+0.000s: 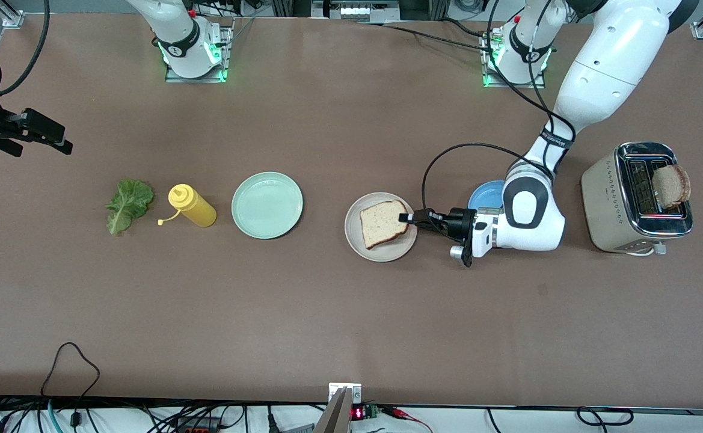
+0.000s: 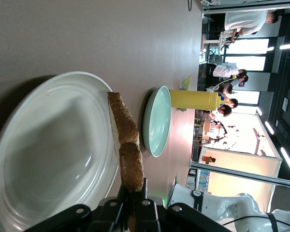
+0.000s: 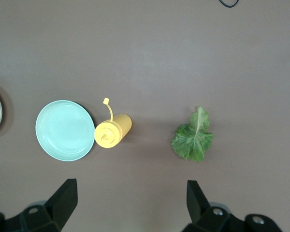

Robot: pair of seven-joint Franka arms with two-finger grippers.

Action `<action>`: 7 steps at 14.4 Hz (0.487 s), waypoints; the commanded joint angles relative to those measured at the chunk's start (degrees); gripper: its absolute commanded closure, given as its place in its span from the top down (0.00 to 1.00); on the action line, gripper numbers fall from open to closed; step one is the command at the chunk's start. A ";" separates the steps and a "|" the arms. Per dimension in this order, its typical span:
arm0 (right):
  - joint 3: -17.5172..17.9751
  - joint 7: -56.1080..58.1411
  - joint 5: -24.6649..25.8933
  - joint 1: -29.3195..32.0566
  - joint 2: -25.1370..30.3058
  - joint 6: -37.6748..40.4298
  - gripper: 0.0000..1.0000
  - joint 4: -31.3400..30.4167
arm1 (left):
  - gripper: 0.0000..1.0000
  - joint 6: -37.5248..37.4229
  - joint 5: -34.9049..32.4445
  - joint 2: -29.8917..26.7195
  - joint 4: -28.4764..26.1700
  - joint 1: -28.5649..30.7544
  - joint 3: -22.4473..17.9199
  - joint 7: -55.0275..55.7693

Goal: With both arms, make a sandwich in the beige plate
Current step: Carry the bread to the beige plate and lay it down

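My left gripper [image 1: 409, 218] is shut on the edge of a toast slice [image 1: 382, 224] and holds it flat over the beige plate [image 1: 358, 240]. The slice does not touch the plate. In the left wrist view the slice [image 2: 126, 145] shows edge-on in the gripper [image 2: 135, 195], beside the plate [image 2: 43, 164]. A second toast slice [image 1: 671, 186] sticks out of the toaster [image 1: 610, 198]. The lettuce leaf [image 1: 128, 204] lies on the table toward the right arm's end. My right gripper [image 1: 50, 135] waits open and empty, high over that end. Its wrist view [image 3: 130, 200] shows the lettuce [image 3: 193, 139].
A yellow squeeze bottle [image 1: 193, 205] and a mint-green plate [image 1: 267, 204] sit between the lettuce and the beige plate. A blue plate [image 1: 485, 193] lies partly hidden under the left arm. The bottle [image 3: 113, 131] and mint plate [image 3: 64, 130] also show in the right wrist view.
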State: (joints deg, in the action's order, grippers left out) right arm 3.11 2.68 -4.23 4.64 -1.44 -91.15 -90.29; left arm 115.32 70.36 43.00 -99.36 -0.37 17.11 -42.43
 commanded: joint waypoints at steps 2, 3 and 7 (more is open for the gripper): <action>0.49 1.10 -0.95 0.72 0.65 0.71 1.00 -0.41 | 0.05 0.26 3.81 2.26 0.31 -0.86 -0.15 -4.86; 0.49 1.10 -0.95 0.72 0.65 0.71 1.00 -0.41 | 0.05 0.26 3.90 2.70 0.40 -0.95 -0.15 -4.86; 0.49 1.10 -0.95 0.64 0.65 0.97 1.00 -0.41 | 0.24 0.26 5.13 3.58 0.31 -1.83 -0.15 -4.77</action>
State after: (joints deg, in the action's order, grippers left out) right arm 3.16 2.77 -4.25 4.63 -1.47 -90.80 -90.30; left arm 115.32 73.54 46.08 -99.36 -1.55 17.16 -45.58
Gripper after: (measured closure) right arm 0.000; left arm 0.877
